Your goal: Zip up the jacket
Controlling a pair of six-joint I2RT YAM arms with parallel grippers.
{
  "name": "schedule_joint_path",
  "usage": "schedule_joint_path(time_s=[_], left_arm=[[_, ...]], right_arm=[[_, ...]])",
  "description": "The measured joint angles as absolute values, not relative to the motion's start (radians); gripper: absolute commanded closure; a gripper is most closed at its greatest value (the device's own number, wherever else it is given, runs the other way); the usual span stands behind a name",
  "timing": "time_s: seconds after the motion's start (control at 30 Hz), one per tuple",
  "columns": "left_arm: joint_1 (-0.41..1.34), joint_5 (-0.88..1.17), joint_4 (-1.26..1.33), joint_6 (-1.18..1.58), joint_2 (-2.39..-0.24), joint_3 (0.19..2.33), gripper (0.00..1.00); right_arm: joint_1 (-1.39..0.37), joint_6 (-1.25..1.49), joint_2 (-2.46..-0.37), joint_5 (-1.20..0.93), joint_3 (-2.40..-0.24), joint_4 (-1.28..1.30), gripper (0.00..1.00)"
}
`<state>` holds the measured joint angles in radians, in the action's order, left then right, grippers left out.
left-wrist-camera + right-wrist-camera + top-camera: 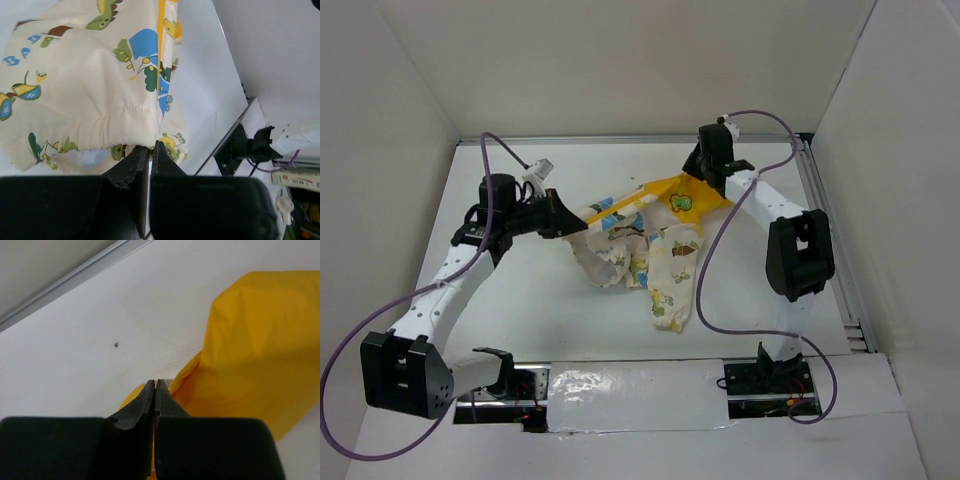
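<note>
Our left claw (151, 146) pinches the cream cartoon-printed fabric jacket (90, 85) at its hem; our right claw (154, 383) clamps its yellow hood (250, 355).

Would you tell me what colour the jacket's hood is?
The soft fabric hood is yellow-orange, clearest in the right wrist view.

Both your arms are extended, both grippers clamped tight.
Your left arm (440, 290) stretches forward and inward with the wrist roughly level, and the left gripper (150, 146) is pinched on the hem of the jacket (90, 90). Your right arm (798, 245) is bent at the elbow, forearm running forward-left. The right gripper (155, 384) has its jaws pressed together on the yellow cloth.
</note>
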<state>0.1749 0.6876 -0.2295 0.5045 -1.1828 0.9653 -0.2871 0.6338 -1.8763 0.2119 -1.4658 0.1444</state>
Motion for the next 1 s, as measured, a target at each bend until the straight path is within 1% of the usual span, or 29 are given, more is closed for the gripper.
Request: schedule_joint_path(time_s=[0.13, 0.3, 0.33, 0.37, 0.47, 0.53, 0.57, 0.6, 0.63, 0.67, 0.7, 0.73, 0.77, 0.8, 0.83, 0.87, 1.0], left_arm=[[0.121, 0.654, -0.208, 0.528, -1.183, 0.953, 1.0], [0.083, 0.631, -0.192, 0.534, -1.184, 0.953, 1.0], [0.073, 0.641, -0.193, 0.531, -1.185, 0.953, 1.0], [0.047, 0.653, -0.216, 0.525, -1.185, 0.952, 1.0], [-0.039, 0.666, -0.249, 0.517, -1.209, 0.951, 1.0], [-0.055, 0.665, -0.26, 0.507, -1.251, 0.96, 1.0], [-0.055, 0.661, -0.268, 0.502, -1.277, 0.969, 1.0], [-0.055, 0.658, -0.278, 0.499, -1.306, 0.982, 0.71], [-0.055, 0.653, -0.29, 0.494, -1.335, 1.0, 0.57], [-0.055, 0.646, -0.31, 0.496, -1.366, 1.024, 0.37], [-0.055, 0.638, -0.332, 0.495, -1.395, 1.052, 0.01], [-0.056, 0.63, -0.347, 0.493, -1.418, 1.077, 0.01], [-0.059, 0.62, -0.369, 0.505, -1.439, 1.104, 0.01], [-0.062, 0.61, -0.388, 0.51, -1.448, 1.121, 0.01], [-0.065, 0.601, -0.403, 0.516, -1.45, 1.132, 0.01], [-0.068, 0.59, -0.419, 0.527, -1.448, 1.139, 0.01], [-0.08, 0.498, -0.513, 0.582, -1.384, 1.153, 0.01]], right_arm=[[-0.256, 0.635, -1.942, 0.108, -1.587, 0.212, 1.0], [-0.198, 0.637, -1.944, -0.019, -1.611, 0.265, 1.0], [-0.186, 0.626, -1.931, -0.028, -1.593, 0.252, 1.0], [-0.16, 0.595, -1.911, 0.038, -1.557, 0.21, 1.0], [0.01, 0.529, -1.841, 0.084, -1.453, 0.142, 1.0], [0.11, 0.503, -1.792, 0.094, -1.399, 0.126, 1.0], [0.13, 0.496, -1.767, 0.093, -1.375, 0.12, 1.0], [0.137, 0.487, -1.735, 0.09, -1.346, 0.117, 0.99], [0.129, 0.479, -1.702, 0.076, -1.32, 0.115, 0.96], [0.112, 0.473, -1.67, 0.058, -1.301, 0.114, 0.93], [0.093, 0.471, -1.647, 0.041, -1.292, 0.117, 0.87], [0.074, 0.469, -1.623, 0.024, -1.286, 0.118, 0.83], [0.053, 0.467, -1.599, 0.004, -1.28, 0.118, 0.63], [0.038, 0.472, -1.574, -0.014, -1.269, 0.115, 0.48], [0.029, 0.475, -1.543, -0.026, -1.252, 0.113, 0.08], [0.026, 0.48, -1.505, -0.042, -1.228, 0.115, 0.0], [0.034, 0.489, -1.348, -0.065, -1.137, 0.127, 0.0]])
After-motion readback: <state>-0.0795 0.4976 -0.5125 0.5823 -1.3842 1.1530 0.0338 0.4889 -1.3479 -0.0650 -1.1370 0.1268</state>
